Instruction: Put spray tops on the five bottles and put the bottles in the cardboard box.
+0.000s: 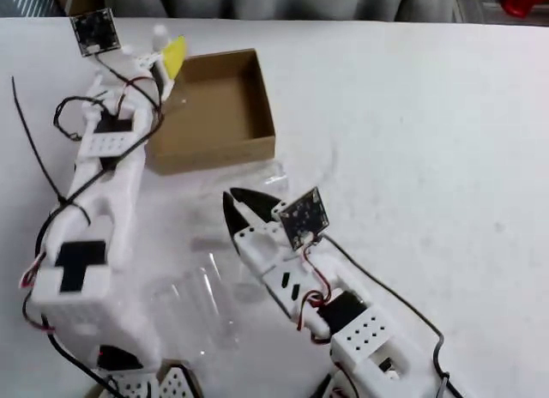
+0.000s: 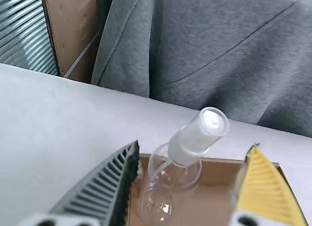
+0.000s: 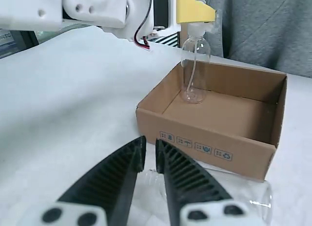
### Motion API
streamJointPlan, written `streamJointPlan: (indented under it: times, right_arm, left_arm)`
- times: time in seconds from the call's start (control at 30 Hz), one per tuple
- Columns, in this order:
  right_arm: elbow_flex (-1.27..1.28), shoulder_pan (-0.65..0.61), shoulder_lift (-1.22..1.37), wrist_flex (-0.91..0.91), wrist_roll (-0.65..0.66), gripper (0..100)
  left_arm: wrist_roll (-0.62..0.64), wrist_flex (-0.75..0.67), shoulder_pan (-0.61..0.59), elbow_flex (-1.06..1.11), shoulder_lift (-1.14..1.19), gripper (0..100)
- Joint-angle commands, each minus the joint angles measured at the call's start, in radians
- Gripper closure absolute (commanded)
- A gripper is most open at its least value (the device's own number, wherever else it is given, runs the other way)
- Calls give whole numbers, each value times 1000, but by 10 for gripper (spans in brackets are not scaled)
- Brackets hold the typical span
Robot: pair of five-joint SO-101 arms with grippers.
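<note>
A clear bottle (image 2: 168,179) with a white spray top (image 2: 202,131) stands in the far left corner of the cardboard box (image 1: 225,115), a little tilted. My left gripper (image 2: 194,148) is open around it, its grey finger (image 2: 109,187) and yellow finger (image 2: 261,187) both apart from the glass. From the right wrist the same bottle (image 3: 194,65) shows inside the box (image 3: 204,143) under the yellow finger (image 3: 194,9). My right gripper (image 3: 149,143) is shut on nothing, just short of the box's near wall, above a clear bottle (image 3: 239,197) lying on the table.
More clear bottles (image 1: 193,291) lie on the white table between the two arms, and another one (image 1: 262,171) lies along the box's near wall. The left arm (image 1: 103,183) runs along the left side. The table's right half is open room.
</note>
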Motion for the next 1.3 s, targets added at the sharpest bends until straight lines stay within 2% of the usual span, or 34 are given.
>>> streamJointPlan:
  times: [0.0, 0.17, 0.23, 0.37, 0.6, 0.83, 0.97, 1.27]
  right_arm:
    - [-21, 8, 1, -24, 12, 983]
    - [-21, 8, 1, -24, 12, 983]
    - [-21, 8, 1, -24, 12, 983]
    - [-21, 10, 1, -22, 12, 983]
    - [-21, 12, 1, -19, 12, 983]
    - [-21, 44, -7, -24, 12, 983]
    - [-21, 42, -7, -24, 12, 983]
    - [-21, 81, -7, -22, 31, 983]
  left_arm:
    - [-29, 3, 15, 140, -237, 675]
    - [-77, 11, 24, 404, -499, 679]
    - [-78, 72, 24, 488, -611, 679]
    - [-78, 287, 18, 586, -831, 679]
    - [-71, 798, 24, 614, -1153, 679]
    - [-75, 1076, 8, 657, -1334, 679]
    - [-77, 1065, -30, 787, -1411, 679]
    - [-77, 758, -259, 1171, -1564, 680]
